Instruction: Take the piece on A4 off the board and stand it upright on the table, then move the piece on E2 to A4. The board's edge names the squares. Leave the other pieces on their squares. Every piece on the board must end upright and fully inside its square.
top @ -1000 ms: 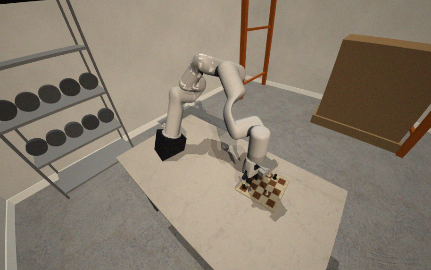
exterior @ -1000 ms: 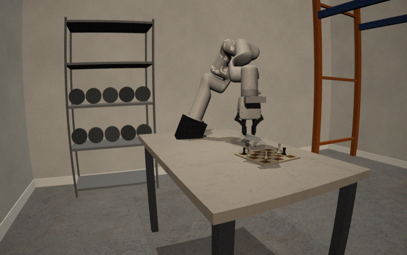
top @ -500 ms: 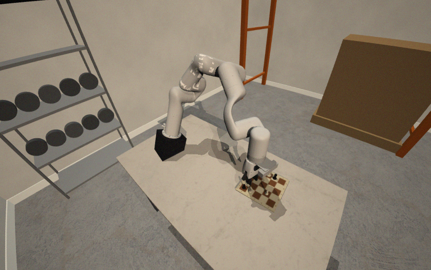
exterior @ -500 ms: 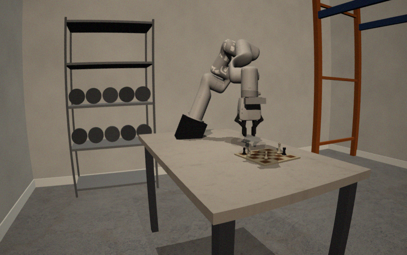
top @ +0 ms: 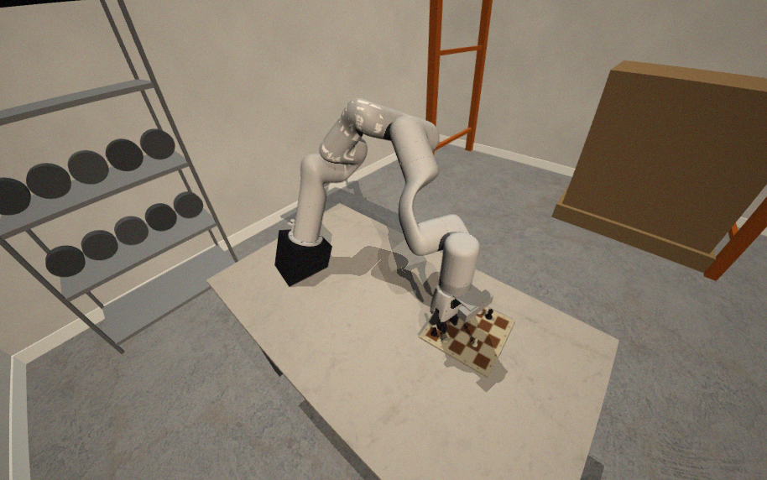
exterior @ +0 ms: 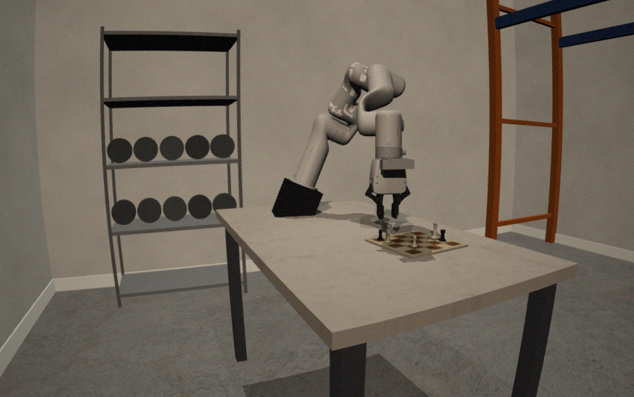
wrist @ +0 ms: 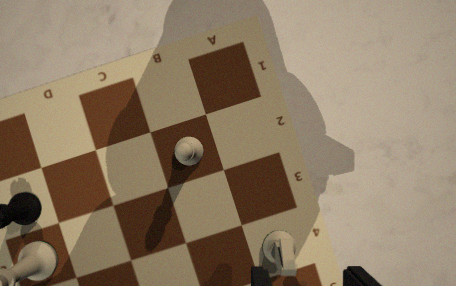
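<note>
The chessboard (wrist: 292, 145) (exterior: 420, 252) (top: 481, 361) lies on the table. A white knight (wrist: 278, 249) (exterior: 387, 237) stands upright on A4. A black pawn (wrist: 23, 208) (exterior: 442, 234) (top: 489, 312) stands on E2. My gripper (wrist: 311, 276) (exterior: 388, 215) (top: 441, 331) hangs above the A4 corner. Its fingers are narrowed but apart, with nothing between them. Their tips are a little above the knight's top. In the wrist view the knight shows just beside the left finger.
A white pawn (wrist: 188, 150) (exterior: 414, 241) (top: 473, 342) stands on B2 and a tall white piece (wrist: 34, 261) (exterior: 434, 230) on E3. A black piece (exterior: 379, 232) stands by the gripper. The table's (wrist: 400, 100) edge lies beyond column A.
</note>
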